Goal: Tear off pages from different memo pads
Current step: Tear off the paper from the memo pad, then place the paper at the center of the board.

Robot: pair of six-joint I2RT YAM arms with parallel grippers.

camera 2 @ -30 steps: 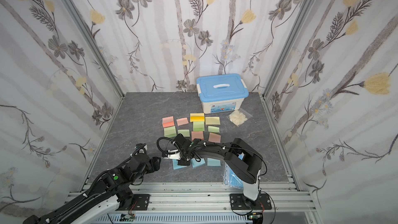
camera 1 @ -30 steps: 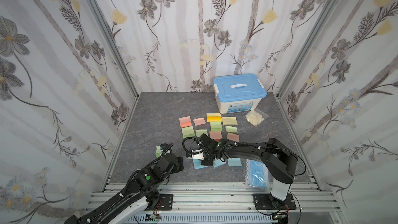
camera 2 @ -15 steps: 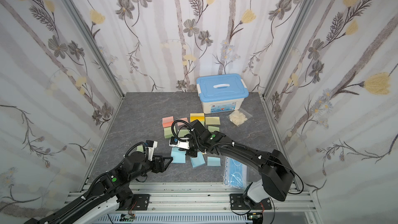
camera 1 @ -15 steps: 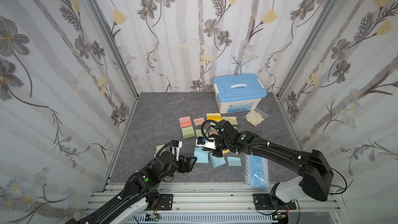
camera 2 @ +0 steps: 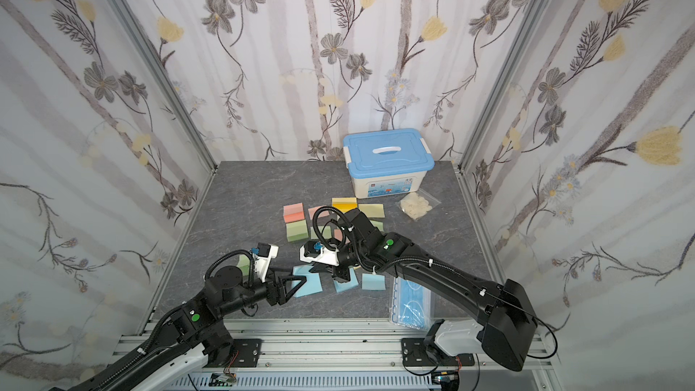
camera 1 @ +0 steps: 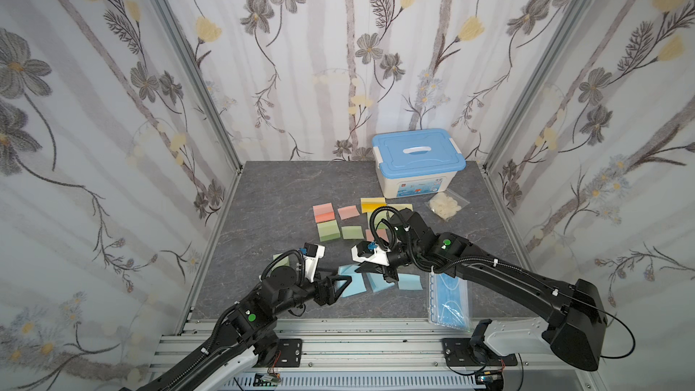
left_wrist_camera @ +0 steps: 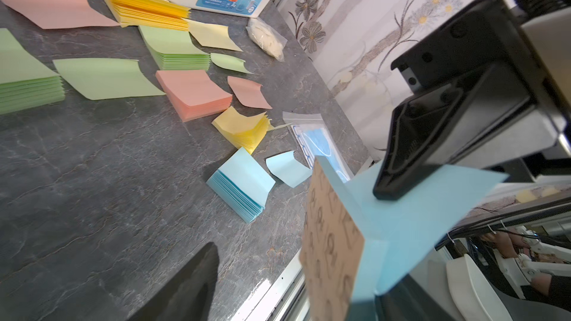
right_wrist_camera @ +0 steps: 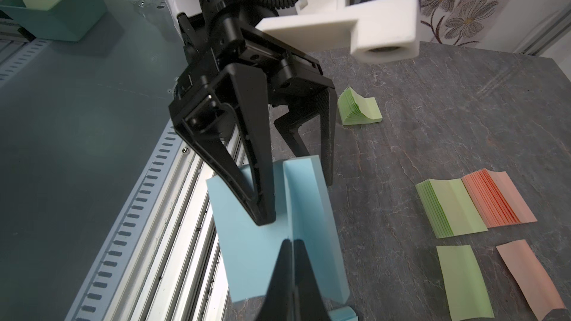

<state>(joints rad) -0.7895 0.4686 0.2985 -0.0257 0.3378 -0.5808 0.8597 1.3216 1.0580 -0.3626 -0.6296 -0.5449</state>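
Matt paper pads (camera 1: 328, 230); seemingly plastic box (camera 1: 432, 161).

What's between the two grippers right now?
A blue memo pad: right gripper shut on it, left gripper open around it. Shows best in the right wrist view.

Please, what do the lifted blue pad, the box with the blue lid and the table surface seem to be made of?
The blue memo pad: matte pastel paper sheets, with a brown cardboard-like back. The box: smooth moulded plastic, probably, judging by its rounded lid, handle and side clips. The table: grey with pale veins like stone and a faint sheen; real stone or a printed sheet, I cannot tell.
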